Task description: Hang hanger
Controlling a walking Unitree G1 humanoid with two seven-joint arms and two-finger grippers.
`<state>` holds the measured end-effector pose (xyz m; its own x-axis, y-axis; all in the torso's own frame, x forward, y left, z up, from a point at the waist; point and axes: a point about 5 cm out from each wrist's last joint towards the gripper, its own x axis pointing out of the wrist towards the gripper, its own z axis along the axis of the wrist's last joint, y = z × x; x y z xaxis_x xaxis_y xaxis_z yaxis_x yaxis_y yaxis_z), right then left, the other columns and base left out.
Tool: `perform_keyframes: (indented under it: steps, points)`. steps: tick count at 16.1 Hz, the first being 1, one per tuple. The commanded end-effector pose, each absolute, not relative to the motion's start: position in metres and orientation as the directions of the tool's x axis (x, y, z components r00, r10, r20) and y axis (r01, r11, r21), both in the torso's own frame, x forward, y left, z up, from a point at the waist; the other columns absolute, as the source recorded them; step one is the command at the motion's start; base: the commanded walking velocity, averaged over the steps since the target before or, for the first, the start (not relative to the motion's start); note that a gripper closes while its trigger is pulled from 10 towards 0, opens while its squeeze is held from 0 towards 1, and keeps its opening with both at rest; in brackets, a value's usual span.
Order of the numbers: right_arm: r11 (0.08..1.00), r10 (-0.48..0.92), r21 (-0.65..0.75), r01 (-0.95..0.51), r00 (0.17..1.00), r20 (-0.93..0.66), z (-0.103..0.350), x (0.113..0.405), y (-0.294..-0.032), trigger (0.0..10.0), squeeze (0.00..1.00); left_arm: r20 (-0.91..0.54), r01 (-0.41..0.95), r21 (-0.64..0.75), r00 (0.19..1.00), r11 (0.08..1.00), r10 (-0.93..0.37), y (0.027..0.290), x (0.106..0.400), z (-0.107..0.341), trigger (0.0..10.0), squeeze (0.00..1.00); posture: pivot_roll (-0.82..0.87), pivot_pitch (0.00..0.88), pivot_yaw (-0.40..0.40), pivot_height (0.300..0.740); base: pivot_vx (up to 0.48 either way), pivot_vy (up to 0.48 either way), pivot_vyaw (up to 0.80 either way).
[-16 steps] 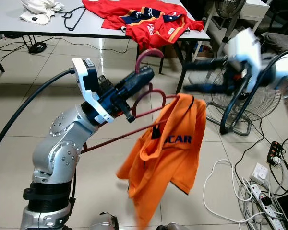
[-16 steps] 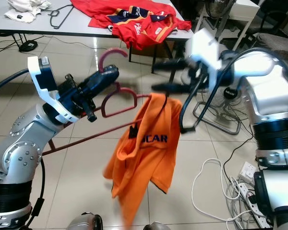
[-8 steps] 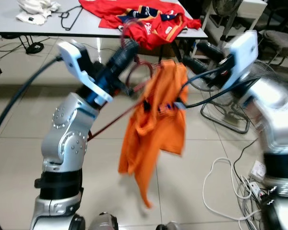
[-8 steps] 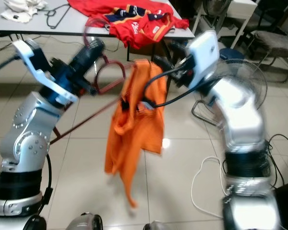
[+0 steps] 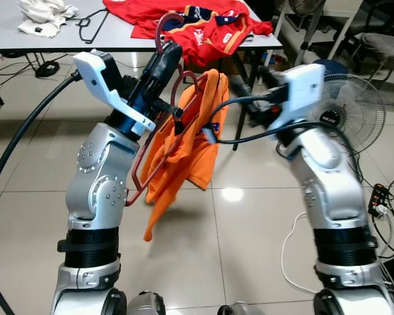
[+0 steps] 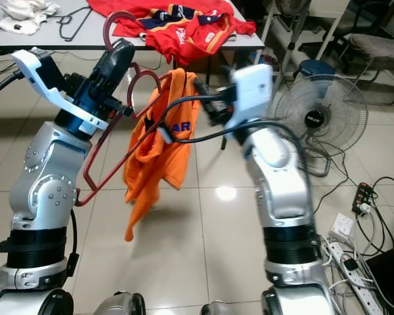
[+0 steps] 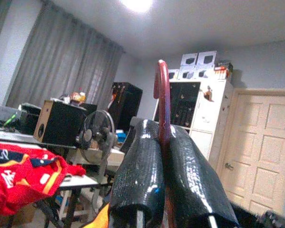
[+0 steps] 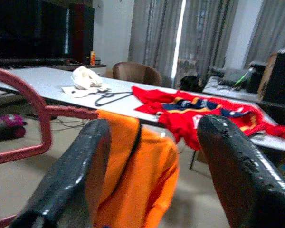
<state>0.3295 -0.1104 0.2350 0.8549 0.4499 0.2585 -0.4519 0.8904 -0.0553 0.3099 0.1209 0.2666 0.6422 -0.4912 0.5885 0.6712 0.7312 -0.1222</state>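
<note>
Table (image 5: 52, 41): stands beyond the robot, carrying a red shirt (image 5: 203, 20), a white cloth (image 5: 46, 13) and a black hanger (image 5: 92, 25). A fan (image 5: 345, 108) stands on the floor to the right.

Orange shirt (image 5: 184, 144): draped over one shoulder of the red hanger (image 5: 148, 161), bunched and hanging lopsided, its tail well clear of the floor.

Red hanger: held aloft in front of the table, tilted steeply, hook (image 5: 165, 26) uppermost.

Left gripper (image 5: 163, 65): clamped on the hanger neck just below the hook.

Right gripper (image 8: 152, 156): fingers spread apart, empty, near the shirt but not touching it.

Risk: the shirt sits on one shoulder only; any swing or further tilt would likely slide it off to the floor. The grip is narrow, so the hanger may pivot between the fingers.

Views: the left wrist view confirms the clamp on the neck; the right wrist view shows the open span and the shirt beyond it. No rail to hang on is visible.
</note>
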Motion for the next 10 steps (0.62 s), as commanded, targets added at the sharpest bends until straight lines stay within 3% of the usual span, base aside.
perform_keyframes:
  steps: [1,2,3,7,8,9,10]
  points:
    - [0.894,0.44,-0.025,-0.447,0.866,0.239,0.236,0.334,-0.111,10.0,1.0,0.646,0.693,-0.075,0.581,0.717,-0.494,0.115,0.307,0.285,0.0,0.0,-0.08,0.083,-0.002,0.74,0.0,0.0,0.0]
    - [0.888,0.452,-0.017,-0.46,0.865,0.218,0.235,0.336,-0.109,10.0,0.13,0.65,0.692,-0.076,0.58,0.717,-0.491,0.115,0.307,0.285,0.0,0.0,-0.08,0.083,-0.002,0.74,0.0,0.0,0.0]
    - [0.882,0.464,-0.01,-0.472,0.864,0.195,0.234,0.339,-0.108,10.0,0.0,0.653,0.692,-0.079,0.58,0.717,-0.488,0.115,0.308,0.286,0.0,0.0,-0.08,0.083,-0.002,0.74,0.0,0.0,0.0]
    - [0.887,0.461,-0.044,-0.459,0.878,0.13,0.233,0.351,-0.104,10.0,0.0,0.666,0.715,-0.088,0.56,0.693,-0.493,0.114,0.304,0.289,0.0,0.0,-0.08,0.077,-0.003,0.74,0.0,0.0,0.0]
    - [0.88,0.475,-0.056,-0.472,0.871,0.124,0.234,0.352,-0.103,8.5,0.0,0.667,0.716,-0.088,0.559,0.692,-0.493,0.115,0.304,0.289,0.0,0.0,-0.08,0.077,-0.003,0.74,0.0,0.0,0.0]
    - [0.877,0.481,-0.059,-0.478,0.868,0.12,0.235,0.353,-0.103,8.5,0.0,0.668,0.716,-0.089,0.558,0.692,-0.492,0.115,0.303,0.289,0.0,0.0,-0.08,0.072,-0.014,0.74,0.0,0.0,0.0]
    - [0.867,0.498,-0.086,-0.491,0.859,0.115,0.235,0.353,-0.101,4.3,0.0,0.669,0.716,-0.09,0.558,0.692,-0.49,0.115,0.303,0.288,0.0,0.0,-0.08,0.07,-0.017,0.74,0.0,0.0,0.0]
